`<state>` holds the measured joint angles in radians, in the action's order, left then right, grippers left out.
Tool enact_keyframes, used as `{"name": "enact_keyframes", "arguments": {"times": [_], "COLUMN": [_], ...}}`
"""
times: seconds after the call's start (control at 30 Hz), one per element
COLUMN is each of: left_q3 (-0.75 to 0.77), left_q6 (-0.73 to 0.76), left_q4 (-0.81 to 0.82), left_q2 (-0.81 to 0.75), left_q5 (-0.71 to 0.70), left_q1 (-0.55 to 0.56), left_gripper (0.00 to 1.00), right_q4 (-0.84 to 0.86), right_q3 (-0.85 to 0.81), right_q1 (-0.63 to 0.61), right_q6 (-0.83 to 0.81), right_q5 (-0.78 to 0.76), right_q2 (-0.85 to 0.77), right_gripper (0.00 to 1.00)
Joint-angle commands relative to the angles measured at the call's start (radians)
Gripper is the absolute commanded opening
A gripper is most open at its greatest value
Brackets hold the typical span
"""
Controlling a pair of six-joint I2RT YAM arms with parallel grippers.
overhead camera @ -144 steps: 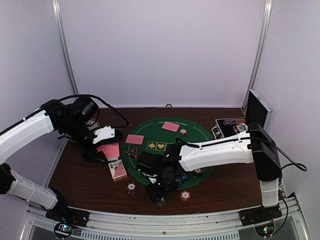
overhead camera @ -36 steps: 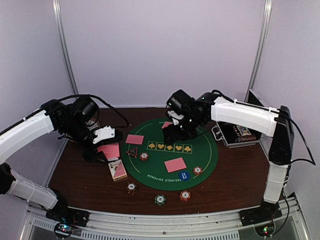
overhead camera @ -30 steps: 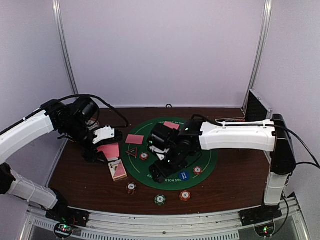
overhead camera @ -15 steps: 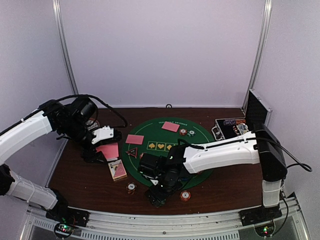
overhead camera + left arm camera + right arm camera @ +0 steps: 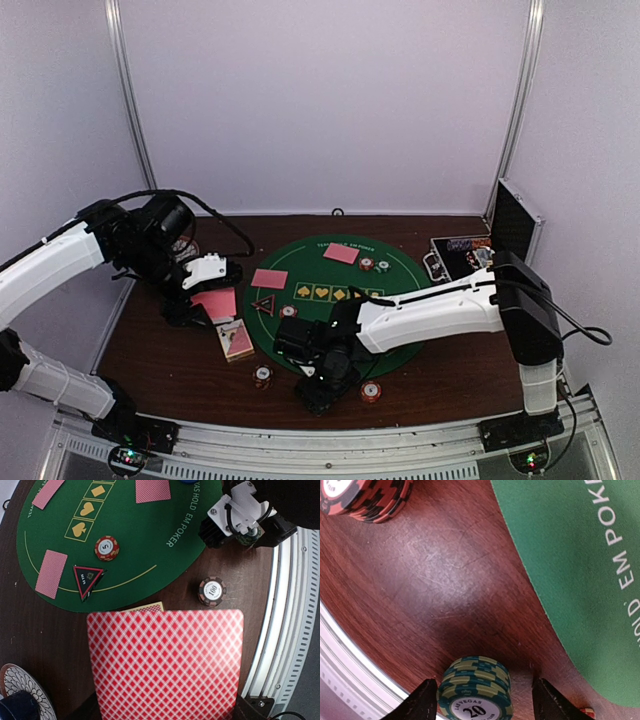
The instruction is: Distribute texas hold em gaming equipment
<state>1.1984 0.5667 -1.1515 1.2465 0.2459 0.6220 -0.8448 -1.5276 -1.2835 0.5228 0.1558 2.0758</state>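
Note:
My left gripper (image 5: 196,306) is shut on a pink-backed card (image 5: 165,665) and holds it above the table's left side; the card hides its fingers. My right gripper (image 5: 484,692) is low at the table's front edge. Its jaws are open astride a green striped "20" chip stack (image 5: 475,692); the left finger (image 5: 422,705) is close to the stack and the right finger (image 5: 552,702) stands apart from it. In the top view the right gripper (image 5: 320,386) covers that stack. An orange chip stack (image 5: 367,497) lies nearby. More pink-backed cards (image 5: 269,278) lie on the green mat (image 5: 395,290).
A card box (image 5: 236,340) lies under the held card. A white-and-red 100 chip (image 5: 212,590), a red 5 chip (image 5: 107,548) and a triangle marker (image 5: 88,575) lie near the mat's left edge. The metal case (image 5: 465,255) stands at back right. The table's front rail (image 5: 285,605) is close.
My right arm has swung from the back of the mat to the front edge and come down over the green chip stack. The left arm and its card have not moved.

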Motion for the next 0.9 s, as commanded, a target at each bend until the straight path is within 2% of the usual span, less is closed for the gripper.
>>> {"name": "enact_keyframes", "arguments": {"times": [0.0,0.5,0.87], "left_q3": [-0.002,-0.008,-0.010], "left_q6": [0.001,-0.001,-0.001], "left_q4": [0.008,0.005,0.005], "left_q2": [-0.024,-0.026,-0.028], "left_q5": [0.010,0.016,0.014], "left_q1": [0.002,0.002,0.002], "left_gripper": [0.00,0.00,0.00], "right_q4": [0.004,-0.032,-0.032], "right_q3": [-0.017,-0.053,-0.047], "right_q1": [-0.002,-0.002,-0.002], "right_q6": [-0.004,-0.018,-0.017], "right_q5": [-0.021,-0.024,-0.020], "right_q2": [0.014,0.007,0.021], "right_gripper": [0.65,0.60,0.47]}}
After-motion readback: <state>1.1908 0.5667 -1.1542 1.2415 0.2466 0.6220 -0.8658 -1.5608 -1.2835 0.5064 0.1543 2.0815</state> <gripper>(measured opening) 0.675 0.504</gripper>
